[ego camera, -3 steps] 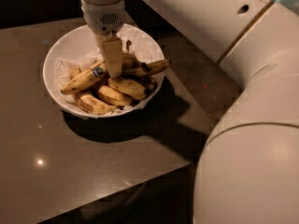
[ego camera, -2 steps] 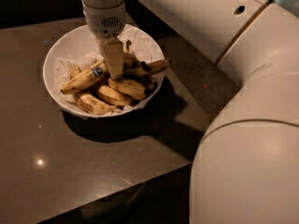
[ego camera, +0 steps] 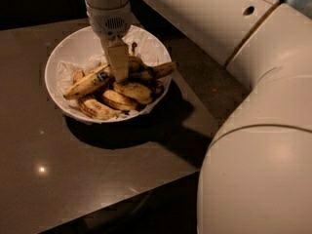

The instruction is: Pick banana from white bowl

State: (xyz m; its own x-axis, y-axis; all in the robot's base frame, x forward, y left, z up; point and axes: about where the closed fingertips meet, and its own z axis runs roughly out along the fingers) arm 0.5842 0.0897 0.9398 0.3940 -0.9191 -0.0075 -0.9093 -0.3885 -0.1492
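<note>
Gripper (ego camera: 121, 75): at the end of the arm (ego camera: 195, 13), pointing down into the white bowl (ego camera: 52, 57), right of the bowl's centre. Seen as one pale slab below a ribbed white wrist (ego camera: 108, 18). Open or closed: cannot be told from this view.

Banana (ego camera: 87, 84): inside the white bowl, on the left side of the pile. Lying at a slant, lower end toward the left rim, upper end toward the gripper. Yellow with brown speckles. Small blue sticker (ego camera: 102, 75) on the upper half, just left of the gripper tip. Upper end apparently touching the gripper, though contact not certain at this angle.

White bowl: wide, shallow, glossy, standing on a dark table (ego camera: 73, 174) toward its far edge. Lined with crumpled white paper (ego camera: 66, 71), visible along the left wall.

Other contents of the bowl:
- short brown-flecked banana (ego camera: 133, 89) just below the gripper tip;
- second short banana (ego camera: 117, 100) in front of it;
- third banana (ego camera: 99, 109) against the near rim;
- darker banana (ego camera: 157, 70) to the right of the gripper, tip reaching toward the right rim.

Robot body (ego camera: 263, 174): large cream housing filling the right side of the view, beside the table's right edge.
</note>
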